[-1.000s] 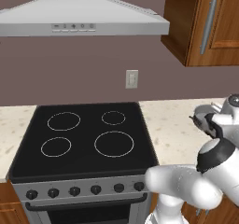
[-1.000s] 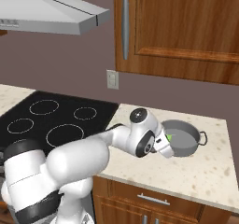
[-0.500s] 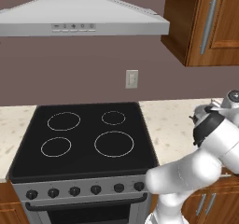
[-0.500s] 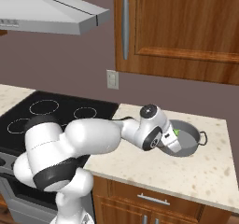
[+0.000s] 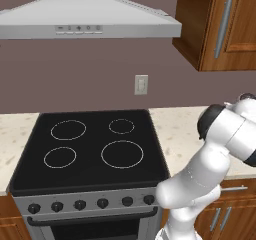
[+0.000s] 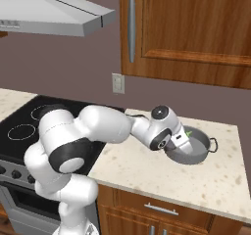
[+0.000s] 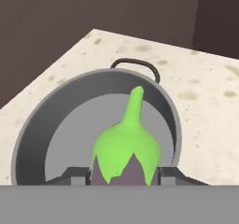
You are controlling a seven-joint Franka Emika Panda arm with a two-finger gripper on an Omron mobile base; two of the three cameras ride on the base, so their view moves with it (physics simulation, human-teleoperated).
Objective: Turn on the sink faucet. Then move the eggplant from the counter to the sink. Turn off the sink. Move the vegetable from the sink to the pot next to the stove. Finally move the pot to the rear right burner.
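The eggplant point(image 7: 125, 150) is clamped between the fingers of the end effector point(image 7: 125, 177), stem end pointing away from the hand, and hangs over the open mouth of the pot point(image 7: 32, 139). In the right base view the end effector point(image 6: 180, 140) sits just above the near rim of the pot point(image 6: 201, 153).

Risk: the eggplant is off centre, toward the near wall. Released here, it could strike the rim and roll onto the counter point(image 6: 215, 180). Lowering further could push the fingers against the rim and shift the pot.

Clearance: the pot stands on the counter right of the stove point(image 5: 90, 154), with its handle point(image 7: 135, 64) on the far side. The counter edge lies near on the right. The overhead cabinet point(image 6: 196, 28) is well above. The rear right burner point(image 5: 121, 126) is bare.
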